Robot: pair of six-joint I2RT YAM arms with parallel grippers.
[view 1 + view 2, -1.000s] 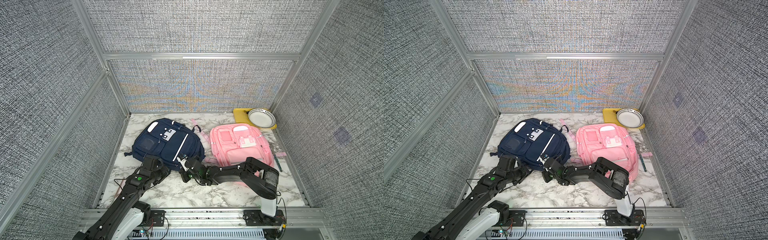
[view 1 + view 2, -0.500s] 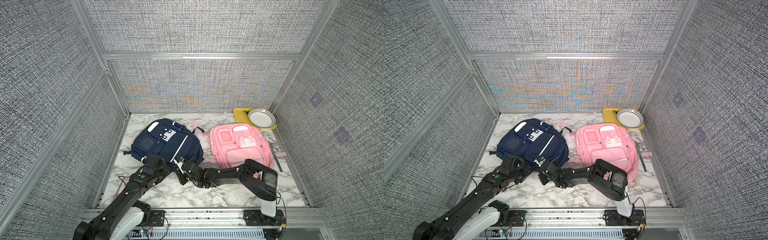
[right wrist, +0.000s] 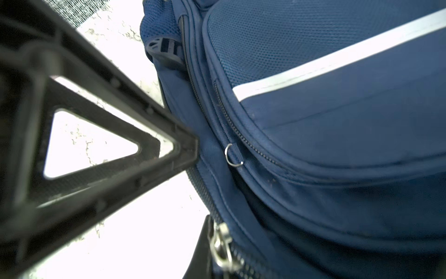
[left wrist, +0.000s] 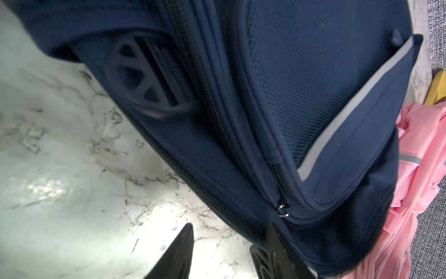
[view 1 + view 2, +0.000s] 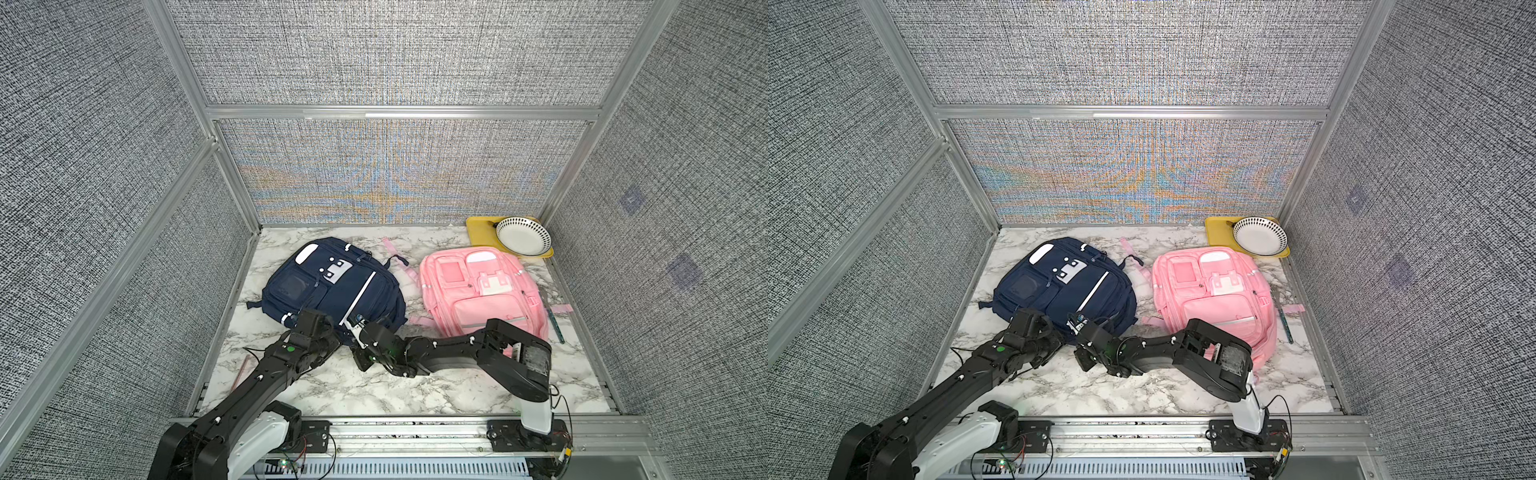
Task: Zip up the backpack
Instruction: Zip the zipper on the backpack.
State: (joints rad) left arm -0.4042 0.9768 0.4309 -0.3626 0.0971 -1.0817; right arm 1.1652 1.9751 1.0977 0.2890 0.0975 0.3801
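Top view, two backpacks (image 5: pixel 332 286) (image 5: pixel 478 291), one bowl (image 5: pixel 523 236), one tray (image 5: pixel 479 232)

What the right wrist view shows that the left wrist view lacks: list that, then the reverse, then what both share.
Right wrist only: a silver zipper pull at the tip of the right gripper, which looks shut on it, and a black finger with a triangular cut-out against the navy backpack.
Left wrist only: the pink backpack, a yellow tray corner, and the open left gripper.
Both: that backpack, its pale stripe, a small metal ring and the marble table.
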